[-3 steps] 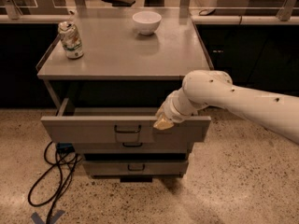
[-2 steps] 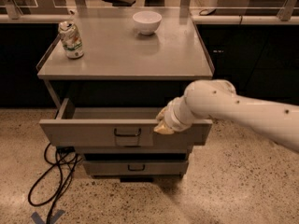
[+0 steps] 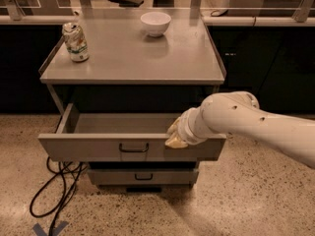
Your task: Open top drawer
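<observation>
Nearest me, on the speckled floor below and to the left of the top drawer (image 3: 88, 149), a black cable (image 3: 54, 191) lies in loose loops, and a bit of blue tape (image 3: 49, 228) marks the floor just in front of it. Directly under the top drawer sits a narrower grey drawer (image 3: 142, 177), shut, with its own small dark pull. The top drawer itself stands open, its wide front well forward of the cabinet frame, and its shallow tray is bare as far as I can see into it. The dark rectangular handle (image 3: 133, 147) sits at the centre of its front. Just right of that handle, the gripper (image 3: 175, 137) rests against the upper edge of the drawer front, its pale tip touching the lip. It is clamped on that edge. The white arm (image 3: 256, 127) stretches away from it past the drawer's right end. Above and behind the drawer is the grey cabinet top (image 3: 133, 58). On it a dented drinks can (image 3: 76, 42) stands upright over the drawer's left side, and a white bowl (image 3: 155, 23) sits further back, about over the drawer's middle. Behind it all runs a pale counter edge (image 3: 29, 19).
</observation>
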Robot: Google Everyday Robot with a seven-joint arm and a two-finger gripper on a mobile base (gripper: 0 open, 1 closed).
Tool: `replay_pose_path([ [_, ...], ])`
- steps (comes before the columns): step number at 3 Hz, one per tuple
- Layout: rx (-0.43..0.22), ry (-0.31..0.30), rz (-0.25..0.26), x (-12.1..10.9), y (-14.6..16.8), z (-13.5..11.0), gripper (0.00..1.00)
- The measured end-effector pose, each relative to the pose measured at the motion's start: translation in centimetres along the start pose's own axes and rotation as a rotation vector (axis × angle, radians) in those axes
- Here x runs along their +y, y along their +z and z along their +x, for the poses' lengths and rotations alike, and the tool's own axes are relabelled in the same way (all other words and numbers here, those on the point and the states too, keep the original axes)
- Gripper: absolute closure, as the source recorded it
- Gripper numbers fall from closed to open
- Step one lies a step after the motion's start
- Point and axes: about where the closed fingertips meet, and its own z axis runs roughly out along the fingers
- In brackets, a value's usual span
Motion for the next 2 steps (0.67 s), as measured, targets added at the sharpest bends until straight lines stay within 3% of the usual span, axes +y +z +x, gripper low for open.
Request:
replay_pose_path([
  [1,0.006,0.019,0.024,2.61,-0.76,1.05,1.00],
  [2,0.005,0.024,0.043,3.45,-1.54,1.00,1.00],
])
